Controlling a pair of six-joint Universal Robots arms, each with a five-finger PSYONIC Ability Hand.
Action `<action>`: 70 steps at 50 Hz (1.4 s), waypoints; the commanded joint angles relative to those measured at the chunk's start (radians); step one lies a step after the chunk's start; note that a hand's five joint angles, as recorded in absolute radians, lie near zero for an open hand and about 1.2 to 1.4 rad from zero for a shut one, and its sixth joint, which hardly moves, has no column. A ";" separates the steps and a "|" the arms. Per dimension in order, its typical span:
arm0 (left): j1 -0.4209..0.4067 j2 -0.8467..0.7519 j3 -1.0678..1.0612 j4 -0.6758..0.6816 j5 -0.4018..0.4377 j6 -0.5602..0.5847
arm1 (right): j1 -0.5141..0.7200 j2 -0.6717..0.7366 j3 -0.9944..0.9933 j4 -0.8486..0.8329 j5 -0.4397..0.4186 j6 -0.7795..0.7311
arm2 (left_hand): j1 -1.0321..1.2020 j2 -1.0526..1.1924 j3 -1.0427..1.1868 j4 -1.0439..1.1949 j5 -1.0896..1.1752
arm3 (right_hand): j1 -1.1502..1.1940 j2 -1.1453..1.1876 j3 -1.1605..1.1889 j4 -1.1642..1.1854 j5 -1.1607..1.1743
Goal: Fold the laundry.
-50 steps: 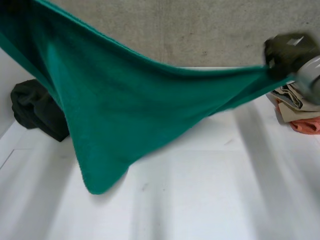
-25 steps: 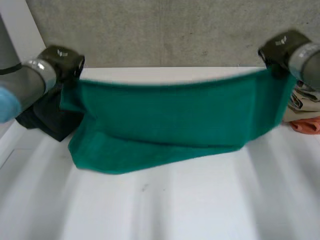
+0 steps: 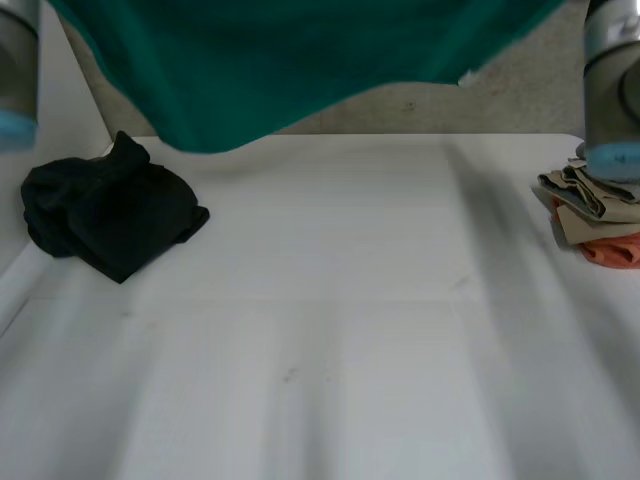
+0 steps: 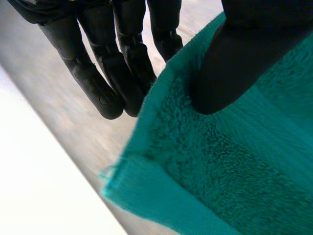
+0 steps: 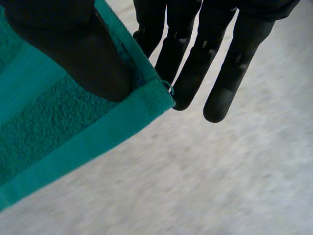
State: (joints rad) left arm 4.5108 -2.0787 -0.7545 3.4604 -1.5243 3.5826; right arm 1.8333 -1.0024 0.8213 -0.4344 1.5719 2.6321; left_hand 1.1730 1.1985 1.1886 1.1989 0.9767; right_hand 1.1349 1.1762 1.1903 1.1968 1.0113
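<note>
Thumb and straight fingers of the left hand [image 4: 234,58] pinch the green towel [image 4: 220,166] near one corner. The towel hangs high above the far edge of the white table [image 3: 330,350]. The right hand [image 5: 63,44] pinches another corner the same way. The left arm [image 3: 15,60] and right arm [image 3: 612,80] stand upright.

White table [image 3: 330,380], crumpled black garment [image 3: 110,215] left, tan-and-orange pile [image 3: 598,222] right
</note>
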 commanded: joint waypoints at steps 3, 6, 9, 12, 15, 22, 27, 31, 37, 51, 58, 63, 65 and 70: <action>0.008 -0.038 -0.304 -0.001 0.041 0.021 | -0.008 0.022 0.237 0.060 -0.093 -0.015 | 0.223 0.198 0.208 0.197 0.245 | 0.261 0.220 0.206 0.199 0.210; 0.011 -0.063 -0.386 -0.012 0.041 0.051 | -0.020 0.053 0.300 0.115 -0.127 -0.053 | 0.223 0.198 0.208 0.197 0.245 | 0.261 0.220 0.206 0.199 0.210; 0.010 -0.067 -0.451 -0.026 0.041 0.073 | -0.029 0.074 0.337 0.172 -0.142 -0.095 | 0.223 0.198 0.208 0.197 0.245 | 0.261 0.220 0.206 0.199 0.210; 0.005 -0.052 -0.537 -0.069 0.047 0.111 | -0.051 0.082 0.377 0.275 -0.145 -0.159 | 0.223 0.198 0.208 0.197 0.245 | 0.261 0.220 0.206 0.199 0.210; -0.002 -0.009 -0.620 -0.138 0.056 0.151 | -0.069 0.065 0.420 0.408 -0.150 -0.224 | 0.223 0.198 0.208 0.197 0.245 | 0.261 0.220 0.206 0.199 0.210; -0.019 0.118 -0.775 -0.400 0.062 0.268 | -0.156 -0.097 0.530 0.832 -0.151 -0.410 | 0.223 0.198 0.208 0.197 0.245 | 0.261 0.220 0.206 0.199 0.210; -0.027 0.196 -0.848 -0.673 0.055 0.366 | -0.233 -0.194 0.594 1.135 -0.177 -0.598 | 0.223 0.198 0.208 0.197 0.245 | 0.261 0.220 0.206 0.199 0.210; -0.033 0.221 -0.865 -0.862 0.055 0.427 | -0.281 -0.228 0.630 1.252 -0.223 -0.751 | 0.223 0.198 0.208 0.197 0.245 | 0.261 0.220 0.206 0.199 0.210; -0.062 0.187 -0.781 -0.854 0.044 0.450 | -0.249 -0.177 0.624 1.148 -0.222 -0.744 | 0.223 0.198 0.208 0.197 0.245 | 0.261 0.220 0.206 0.199 0.210; -0.144 -0.086 -0.412 -0.529 -0.071 0.387 | -0.148 0.016 0.426 0.720 -0.089 -0.466 | 0.223 0.198 0.208 0.197 0.245 | 0.261 0.220 0.206 0.199 0.210; -0.105 -0.123 -0.048 -0.322 -0.122 0.444 | -0.102 -0.011 0.225 0.347 -0.030 -0.319 | 0.223 0.198 0.208 0.197 0.245 | 0.261 0.220 0.206 0.199 0.210; -0.084 -0.041 0.105 -0.124 -0.097 0.317 | -0.088 -0.113 0.125 0.116 0.039 -0.193 | 0.223 0.198 0.208 0.197 0.245 | 0.261 0.220 0.206 0.199 0.210; -0.082 -0.012 0.141 -0.043 -0.068 0.239 | -0.078 -0.156 0.114 0.042 0.043 -0.141 | 0.223 0.198 0.208 0.197 0.245 | 0.261 0.220 0.206 0.199 0.210; -0.072 -0.004 0.169 -0.081 -0.048 0.168 | -0.052 -0.196 0.116 -0.003 0.042 -0.112 | 0.223 0.198 0.208 0.197 0.245 | 0.261 0.220 0.206 0.199 0.210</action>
State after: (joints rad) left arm 4.4284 -2.1112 -0.6186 3.3770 -1.6045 3.8551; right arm 1.7560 -1.1401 0.9390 -0.3712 1.6104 2.4731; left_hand 1.1730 1.1987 1.1886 1.1991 0.9791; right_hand 1.1349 1.1762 1.1902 1.1984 1.0220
